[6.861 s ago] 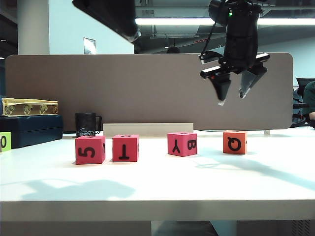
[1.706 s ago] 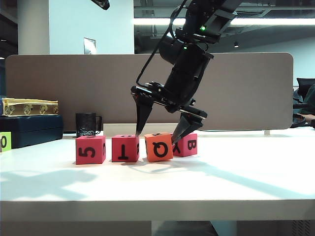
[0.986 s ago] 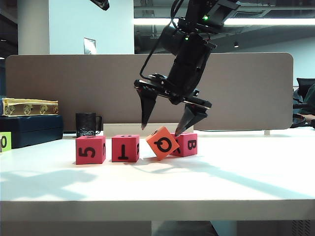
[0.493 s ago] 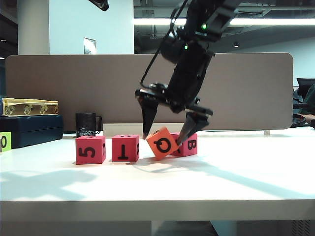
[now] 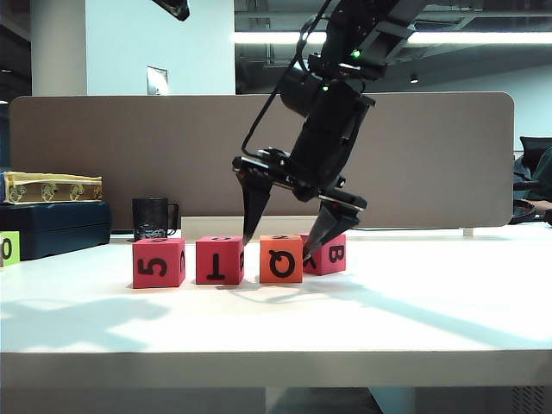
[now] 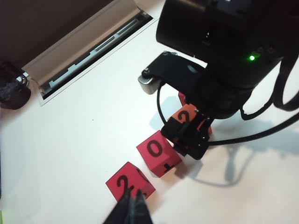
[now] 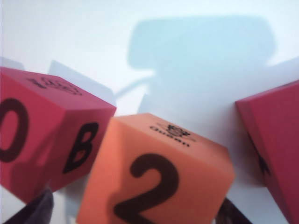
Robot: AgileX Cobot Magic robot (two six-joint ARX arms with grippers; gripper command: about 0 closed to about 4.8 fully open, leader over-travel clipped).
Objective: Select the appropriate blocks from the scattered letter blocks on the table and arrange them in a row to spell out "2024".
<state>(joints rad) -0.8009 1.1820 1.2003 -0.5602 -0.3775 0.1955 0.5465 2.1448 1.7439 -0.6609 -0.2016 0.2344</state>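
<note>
Table (image 5: 414, 319): a wide white desktop; all five blocks stand on it, in its far half.
Row of blocks: three cubes stand in one line from left to right, and the fourth sits a little farther back at the right end.
Pink-red block with 5 (image 5: 158, 262): the left end of the row; from above its top face shows a 2 (image 6: 129, 182).
Pink-red block with T (image 5: 219, 260): just right of the first one, a small gap between them; its top face shows a 0 (image 6: 159, 153).
Orange block (image 5: 281, 258): just right of the T block, flat on the table, a Q on the front face and a 2 on top (image 7: 159, 177).
Pink-red block with B (image 5: 328, 254): right of the orange block and slightly behind it, the two touching or nearly so; its front is partly hidden.
Right gripper (image 5: 280, 239): it hangs low over the orange block with the jaws wide apart, one fingertip on each side of the cube; they do not press it.
Left gripper (image 6: 132, 210): it is high over the left end of the row, the two fingers pressed together, holding nothing.
Background: a grey-brown partition panel (image 5: 129, 164) behind the table and a black mug (image 5: 152, 218) at the far left.
</note>
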